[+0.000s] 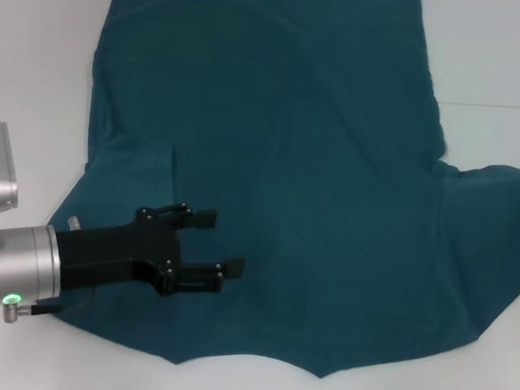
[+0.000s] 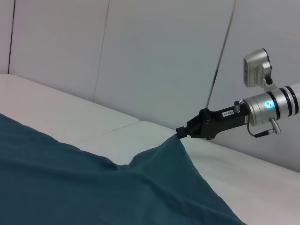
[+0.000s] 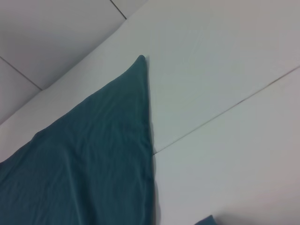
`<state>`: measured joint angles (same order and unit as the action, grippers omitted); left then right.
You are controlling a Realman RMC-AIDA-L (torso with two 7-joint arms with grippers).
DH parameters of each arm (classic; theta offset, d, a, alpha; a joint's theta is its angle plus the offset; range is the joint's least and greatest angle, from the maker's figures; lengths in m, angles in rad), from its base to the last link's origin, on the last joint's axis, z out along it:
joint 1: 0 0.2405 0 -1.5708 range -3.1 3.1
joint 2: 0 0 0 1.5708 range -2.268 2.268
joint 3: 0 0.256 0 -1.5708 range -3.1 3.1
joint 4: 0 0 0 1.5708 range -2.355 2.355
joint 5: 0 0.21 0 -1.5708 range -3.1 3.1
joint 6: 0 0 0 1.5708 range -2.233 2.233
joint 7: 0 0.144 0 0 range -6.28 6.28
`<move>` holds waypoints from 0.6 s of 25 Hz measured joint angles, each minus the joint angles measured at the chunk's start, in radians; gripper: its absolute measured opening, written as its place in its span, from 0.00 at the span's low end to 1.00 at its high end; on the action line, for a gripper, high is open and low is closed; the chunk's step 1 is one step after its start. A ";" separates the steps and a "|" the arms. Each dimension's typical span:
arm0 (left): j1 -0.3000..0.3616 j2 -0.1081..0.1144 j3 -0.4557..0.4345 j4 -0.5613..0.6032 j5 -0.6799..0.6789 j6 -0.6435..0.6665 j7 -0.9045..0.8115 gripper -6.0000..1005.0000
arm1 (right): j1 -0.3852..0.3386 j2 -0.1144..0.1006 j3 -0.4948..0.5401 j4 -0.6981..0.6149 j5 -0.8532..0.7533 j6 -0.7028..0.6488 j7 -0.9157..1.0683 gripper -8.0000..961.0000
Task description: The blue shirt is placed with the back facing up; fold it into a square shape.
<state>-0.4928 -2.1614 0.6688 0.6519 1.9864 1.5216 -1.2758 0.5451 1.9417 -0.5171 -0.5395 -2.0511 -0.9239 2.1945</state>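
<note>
Shirt: the shirt (image 1: 280, 161) is lying spread on the white table (image 1: 36, 72), filling most of the head view, its near edge close to the robot and its far edge running out of view at the top.
Folds so far: the left sleeve seems to be lying tucked in over the body, judging by the short crease near the left gripper; the right sleeve is stretching out sideways, unfolded.
Left gripper: the left gripper (image 1: 208, 242) is hovering over the shirt's near left part, fingers spread and holding nothing.
Right gripper: the right gripper (image 2: 180, 133) is showing only in the left wrist view, at the far side, its fingers pressed together on a corner of the shirt and lifting it into a peak.
Progress: I judge the task to be at an early stage, with at most one side turned in.
Left to do: the right side is waiting to be folded in, then the length needs doubling over to make a square.
</note>
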 joint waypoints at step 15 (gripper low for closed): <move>0.000 -0.002 0.000 -0.002 0.000 0.000 -0.001 0.89 | 0.037 0.003 -0.010 0.000 0.009 -0.072 -0.046 0.13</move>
<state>-0.4932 -2.1630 0.6689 0.6503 1.9864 1.5217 -1.2763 0.5821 1.9451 -0.5266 -0.5390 -2.0425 -0.9958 2.1481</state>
